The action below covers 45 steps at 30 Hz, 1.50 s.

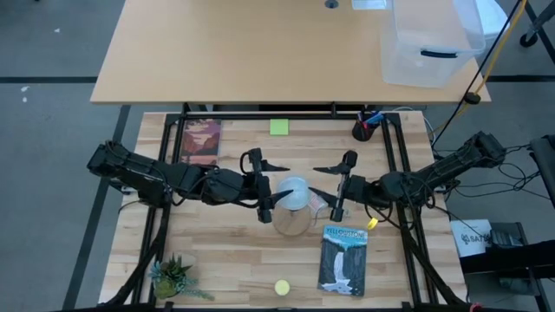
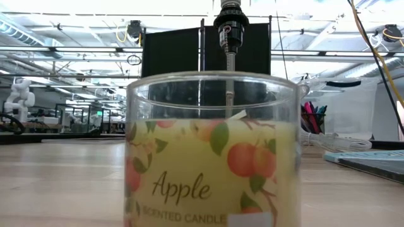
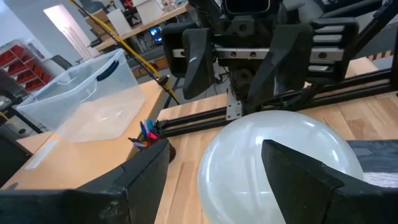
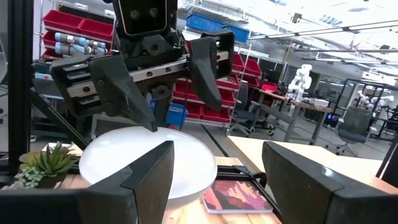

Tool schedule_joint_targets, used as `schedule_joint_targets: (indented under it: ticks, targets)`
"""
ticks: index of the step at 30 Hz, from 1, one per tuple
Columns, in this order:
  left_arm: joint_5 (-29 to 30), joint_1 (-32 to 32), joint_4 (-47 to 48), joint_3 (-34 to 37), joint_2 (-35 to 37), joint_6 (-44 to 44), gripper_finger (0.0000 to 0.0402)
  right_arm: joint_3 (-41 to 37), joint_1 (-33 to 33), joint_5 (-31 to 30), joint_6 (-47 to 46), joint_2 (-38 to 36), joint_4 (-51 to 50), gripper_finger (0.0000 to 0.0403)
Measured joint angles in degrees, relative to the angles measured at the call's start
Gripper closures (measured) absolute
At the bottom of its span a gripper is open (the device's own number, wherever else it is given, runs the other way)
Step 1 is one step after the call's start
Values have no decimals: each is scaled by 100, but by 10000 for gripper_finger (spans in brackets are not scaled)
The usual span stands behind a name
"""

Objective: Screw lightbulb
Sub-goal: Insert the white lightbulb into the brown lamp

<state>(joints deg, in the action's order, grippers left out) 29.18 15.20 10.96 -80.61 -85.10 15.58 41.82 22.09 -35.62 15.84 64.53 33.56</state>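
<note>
The lightbulb (image 1: 293,191) is a white frosted globe standing high over the middle of the table. In the low view only its grey neck (image 2: 231,4) shows, sitting in a black socket (image 2: 230,28) on top of a thin rod. My left gripper (image 1: 276,189) comes level at it from the table's left, and my right gripper (image 1: 319,184) from the right. Both are open and face each other across the globe. In each wrist view the globe (image 3: 280,155) (image 4: 146,158) lies off to one side of the gap, behind one finger. My left gripper has one finger (image 3: 298,180) in front of the globe's side, while the other finger stands clear of it. Whether that finger touches the globe, I cannot tell. My right gripper likewise has one finger (image 4: 149,180) across the globe's edge, and I cannot tell if it touches.
An apple candle jar (image 1: 293,222) stands just near of the lamp and fills the low view. Books lie at the far left (image 1: 201,141) and near right (image 1: 344,260). A plant (image 1: 173,279), a green note (image 1: 278,127) and a pen cup (image 1: 364,128) lie around.
</note>
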Motion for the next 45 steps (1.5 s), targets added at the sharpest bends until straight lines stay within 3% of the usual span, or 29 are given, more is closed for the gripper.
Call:
schedule_joint_targets:
  ticks: [13, 17, 22, 27, 32, 34, 40, 45]
  targets:
    - [441, -16, -226, 3, 9, 82, 138, 0, 48, -4, 72, -13, -57, 165]
    - [613, 88, -247, 1, 291, 126, 138, 0, 267, -44, 118, -165, -612, 165]
    - [634, 330, 478, 1, 782, -223, 149, 0, 527, -44, -169, -273, -1542, 165]
    - [774, 719, 1009, 142, 918, -940, 211, -2, 538, -37, -689, -129, -2190, 166]
    - [1260, 899, 1053, 787, 899, -1694, 351, -2, 540, 45, -663, 65, -2348, 196]
    - [1395, 938, 943, 1048, 901, -2017, 387, -2, 540, 141, -658, 107, -2345, 215]
    - [1362, 1050, -313, 1899, 846, -2211, 399, -2, 436, 124, -583, 127, -1928, 278]
    - [1179, 1042, -1646, 2365, 846, -1744, 400, -2, 330, 114, -351, 129, -1683, 325]
